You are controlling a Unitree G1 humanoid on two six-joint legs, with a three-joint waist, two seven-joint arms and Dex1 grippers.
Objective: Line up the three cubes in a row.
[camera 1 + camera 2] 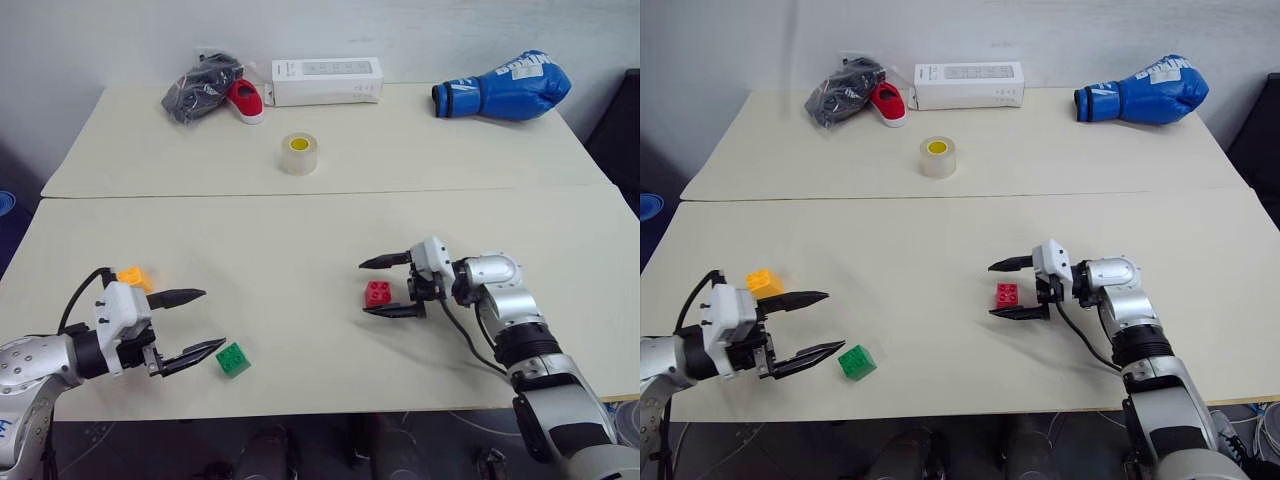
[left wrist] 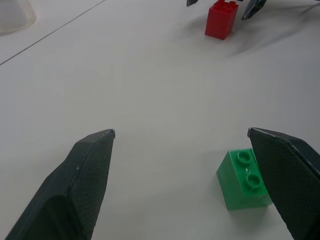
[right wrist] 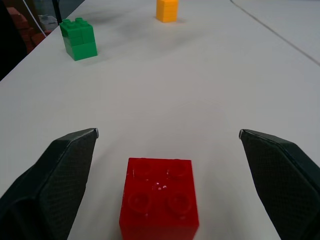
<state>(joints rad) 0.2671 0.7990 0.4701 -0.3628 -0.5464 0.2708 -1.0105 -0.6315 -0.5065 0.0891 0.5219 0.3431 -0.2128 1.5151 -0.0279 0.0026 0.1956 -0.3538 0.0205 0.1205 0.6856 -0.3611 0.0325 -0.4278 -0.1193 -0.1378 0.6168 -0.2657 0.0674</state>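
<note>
On the table (image 1: 300, 230), the red cube (image 1: 378, 293) sits at four o'clock between the right gripper's (image 1: 392, 287) wide-open fingers, unheld. Green cube (image 1: 233, 358) lies just past the empty left gripper's (image 1: 190, 322) spread fingers at seven o'clock; the orange-yellow cube (image 1: 134, 276) stands nearby. Next, probably back away from red and take green with the left gripper.

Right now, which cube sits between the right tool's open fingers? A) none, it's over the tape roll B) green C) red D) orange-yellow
C: the red cube rests on the table between the open fingers of the right tool, untouched by either; the green cube lies by the left tool.
</note>
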